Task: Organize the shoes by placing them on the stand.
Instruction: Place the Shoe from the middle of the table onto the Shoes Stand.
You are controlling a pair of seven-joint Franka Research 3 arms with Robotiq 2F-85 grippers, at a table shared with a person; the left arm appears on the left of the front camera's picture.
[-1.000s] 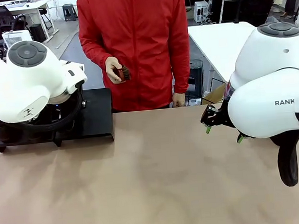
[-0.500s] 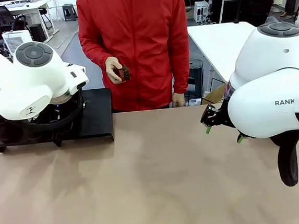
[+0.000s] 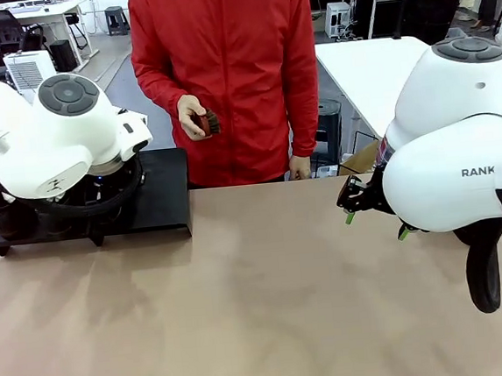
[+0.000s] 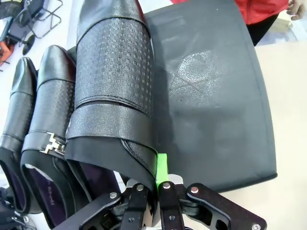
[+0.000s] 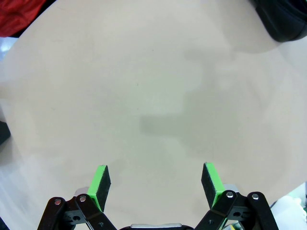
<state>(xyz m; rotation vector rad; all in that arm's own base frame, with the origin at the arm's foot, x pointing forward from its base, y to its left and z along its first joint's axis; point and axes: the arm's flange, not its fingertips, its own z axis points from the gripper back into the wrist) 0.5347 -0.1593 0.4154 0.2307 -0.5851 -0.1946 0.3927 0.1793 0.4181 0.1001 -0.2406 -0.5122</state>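
We would lower the left pincer (image 4: 156,184), clamped on the heel rim of a glossy black perforated leather shoe (image 4: 115,81) over the low matte-black stand (image 4: 211,96) at the far left corner of the counter (image 3: 262,310), until the sole lies flat just beside the two racked shoes (image 4: 48,100), leaving the right pincer (image 5: 156,182) gaping and idle.

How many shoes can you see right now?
4, one on the table and three in a row at the stand: textured shoe in the left tool, buckled shoe beside it, plain shoe outermost. More may be hidden.

Left arm (image 3: 54,148) has swung rightward over stand (image 3: 165,195).
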